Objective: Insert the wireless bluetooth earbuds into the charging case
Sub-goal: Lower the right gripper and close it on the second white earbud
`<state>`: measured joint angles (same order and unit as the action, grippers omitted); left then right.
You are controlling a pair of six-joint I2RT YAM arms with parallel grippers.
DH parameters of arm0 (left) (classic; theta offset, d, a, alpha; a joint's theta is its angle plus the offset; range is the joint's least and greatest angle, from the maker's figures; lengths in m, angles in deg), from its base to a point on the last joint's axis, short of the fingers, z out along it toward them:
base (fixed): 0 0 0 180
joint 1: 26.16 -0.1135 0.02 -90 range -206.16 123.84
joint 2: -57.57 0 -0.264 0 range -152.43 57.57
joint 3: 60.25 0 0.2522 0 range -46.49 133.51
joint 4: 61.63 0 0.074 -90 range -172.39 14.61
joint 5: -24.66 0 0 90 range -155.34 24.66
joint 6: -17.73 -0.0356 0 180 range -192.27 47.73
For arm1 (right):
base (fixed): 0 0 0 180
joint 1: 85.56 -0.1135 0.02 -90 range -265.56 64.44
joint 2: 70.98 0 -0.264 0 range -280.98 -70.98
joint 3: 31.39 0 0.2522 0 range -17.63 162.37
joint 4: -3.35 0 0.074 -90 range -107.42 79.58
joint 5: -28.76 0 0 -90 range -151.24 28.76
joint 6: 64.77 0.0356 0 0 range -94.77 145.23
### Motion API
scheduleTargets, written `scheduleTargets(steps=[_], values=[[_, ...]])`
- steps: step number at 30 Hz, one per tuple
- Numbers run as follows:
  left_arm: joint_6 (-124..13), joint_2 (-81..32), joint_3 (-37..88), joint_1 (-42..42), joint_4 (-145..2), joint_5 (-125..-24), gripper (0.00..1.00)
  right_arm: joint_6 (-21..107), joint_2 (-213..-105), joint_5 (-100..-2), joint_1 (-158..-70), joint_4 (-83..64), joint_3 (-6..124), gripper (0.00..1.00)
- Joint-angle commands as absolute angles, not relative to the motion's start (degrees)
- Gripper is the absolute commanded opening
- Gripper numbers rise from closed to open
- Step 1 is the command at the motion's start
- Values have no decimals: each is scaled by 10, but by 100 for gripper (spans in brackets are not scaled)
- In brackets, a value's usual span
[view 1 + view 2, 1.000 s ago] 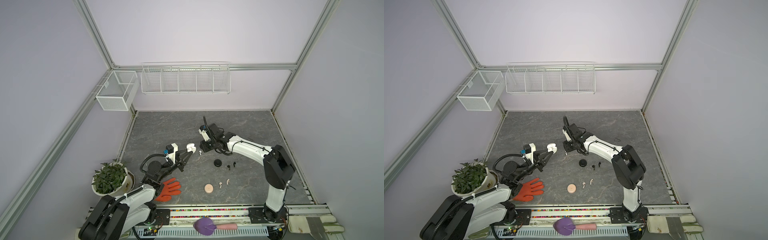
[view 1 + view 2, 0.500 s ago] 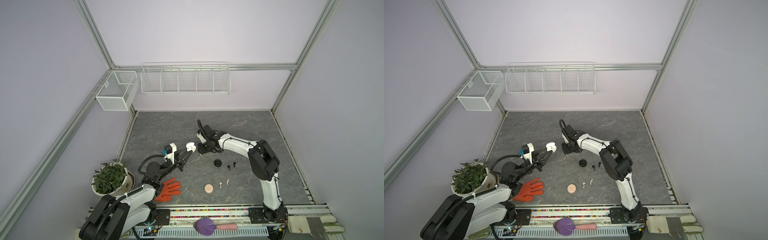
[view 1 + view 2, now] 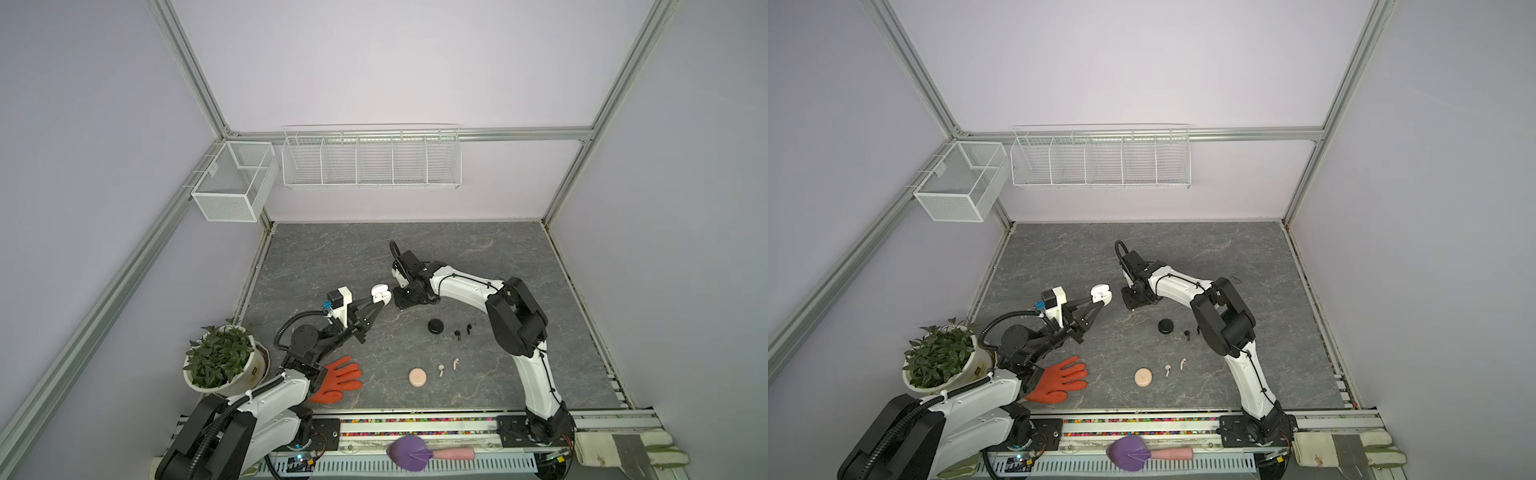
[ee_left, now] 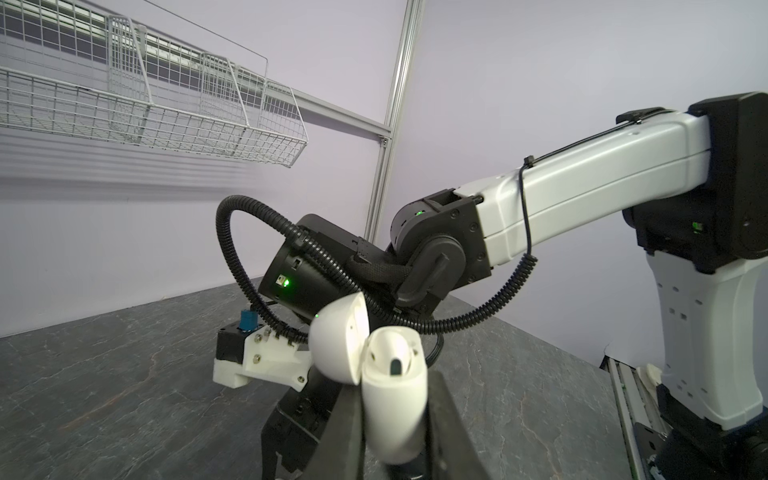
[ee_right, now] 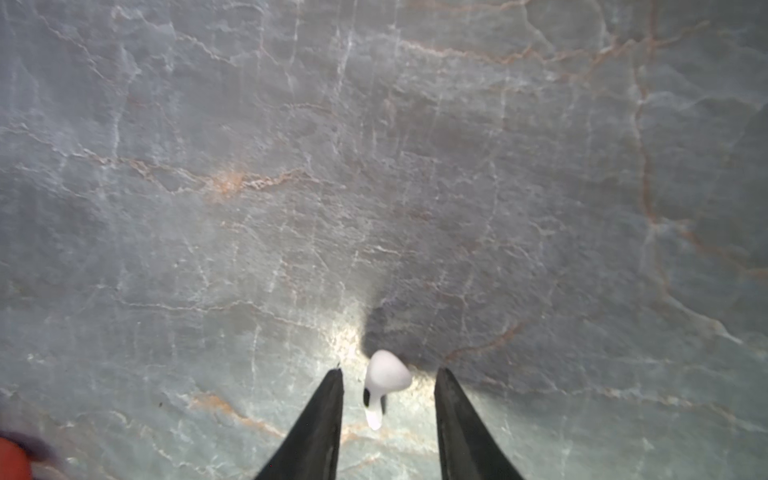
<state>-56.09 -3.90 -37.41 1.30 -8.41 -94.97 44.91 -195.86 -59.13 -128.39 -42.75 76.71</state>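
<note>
My left gripper [image 3: 379,306] [image 4: 395,415] is shut on the white charging case [image 3: 380,291] [image 3: 1101,294] [image 4: 392,399], held above the table with its lid [image 4: 340,340] swung open. My right gripper [image 3: 402,302] [image 5: 388,374] points down at the table just right of the case. It is open, and a white earbud [image 5: 387,376] lies on the table between its fingertips, touching neither. Two black earbuds [image 3: 457,333] lie beside a black puck [image 3: 435,326]. Two pale pink earbuds [image 3: 441,369] lie beside a pink puck [image 3: 417,377].
An orange glove [image 3: 338,380] lies by the left arm's base, with a potted plant [image 3: 220,359] at the table's left edge. A purple brush [image 3: 409,453] rests on the front rail. Wire baskets [image 3: 370,158] hang on the back wall.
The right arm's elbow swung left, and its gripper shifted slightly left and down over the white earbud. The left gripper and case stayed put.
</note>
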Motion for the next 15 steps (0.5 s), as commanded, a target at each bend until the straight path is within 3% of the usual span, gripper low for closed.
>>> scheduleTargets(steps=[1, 15], values=[[-569, -30, -384, 10, -83, -947, 0, 455, -1975, -600, -1291, -448, 781, 37], [-574, -11, -391, 10, -98, -940, 0, 458, -1995, -614, -1297, -468, 802, 27]])
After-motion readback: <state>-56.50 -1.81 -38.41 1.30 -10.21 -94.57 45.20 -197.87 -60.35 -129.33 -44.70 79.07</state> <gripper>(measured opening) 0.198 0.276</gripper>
